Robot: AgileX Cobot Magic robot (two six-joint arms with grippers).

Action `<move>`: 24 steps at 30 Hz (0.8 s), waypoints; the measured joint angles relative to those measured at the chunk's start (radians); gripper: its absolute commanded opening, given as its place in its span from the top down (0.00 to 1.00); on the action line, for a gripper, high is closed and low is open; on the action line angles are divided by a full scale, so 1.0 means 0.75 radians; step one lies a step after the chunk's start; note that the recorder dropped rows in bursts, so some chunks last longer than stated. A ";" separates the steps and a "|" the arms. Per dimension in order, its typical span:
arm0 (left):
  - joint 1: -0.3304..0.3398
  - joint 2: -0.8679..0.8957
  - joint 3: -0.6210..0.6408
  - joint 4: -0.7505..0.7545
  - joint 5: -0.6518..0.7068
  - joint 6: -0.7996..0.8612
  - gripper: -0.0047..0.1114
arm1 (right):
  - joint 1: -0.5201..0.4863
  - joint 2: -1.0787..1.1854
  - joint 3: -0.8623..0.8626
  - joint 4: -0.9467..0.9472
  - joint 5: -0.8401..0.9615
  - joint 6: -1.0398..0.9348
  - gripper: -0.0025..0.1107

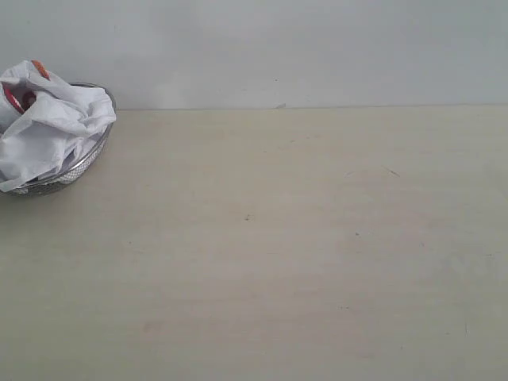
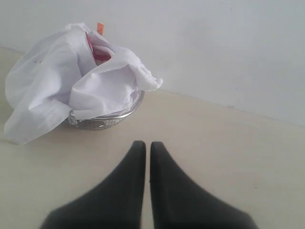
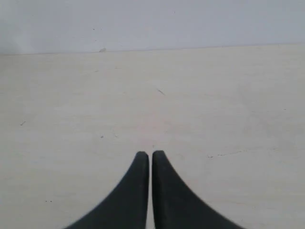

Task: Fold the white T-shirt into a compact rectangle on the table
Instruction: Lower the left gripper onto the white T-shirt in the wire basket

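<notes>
We see the table (image 1: pixel 302 262), pale | the white T-shirt (image 1: pixel 48 127) crumpled in the wire basket (image 1: pixel 75 171) at the table's far left, one fold hanging over the rim | left gripper (image 2: pixel 148 145) near the basket, jaws together, empty | right gripper (image 3: pixel 150 155) above the tabletop, jaws together, empty

Crumpled cloth, bright wire, pale wood grain.
The white T-shirt (image 1: pixel 49 127) is thin, matt, cotton-like cloth, heavily creased, with a small orange tag (image 2: pixel 100 27). The basket (image 2: pixel 102 121) is shiny metal wire mesh under a polished rim. The surface (image 1: pixel 278 262) is smooth pale beige wood grain with a few dark specks and a dull sheen. The wall (image 1: pixel 317 48) is flat and matt. The jaws look smooth, matt black.
</notes>
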 measured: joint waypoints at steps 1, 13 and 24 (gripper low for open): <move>0.000 0.000 0.000 0.000 0.000 0.000 0.92 | 0.000 0.000 0.000 0.000 0.000 0.000 0.98; 0.000 0.000 0.000 0.000 0.000 0.000 0.92 | 0.000 0.000 0.000 0.000 0.000 0.000 0.98; 0.000 0.000 -0.068 -0.009 0.016 -0.075 0.92 | 0.000 0.000 0.000 0.000 0.000 0.000 0.98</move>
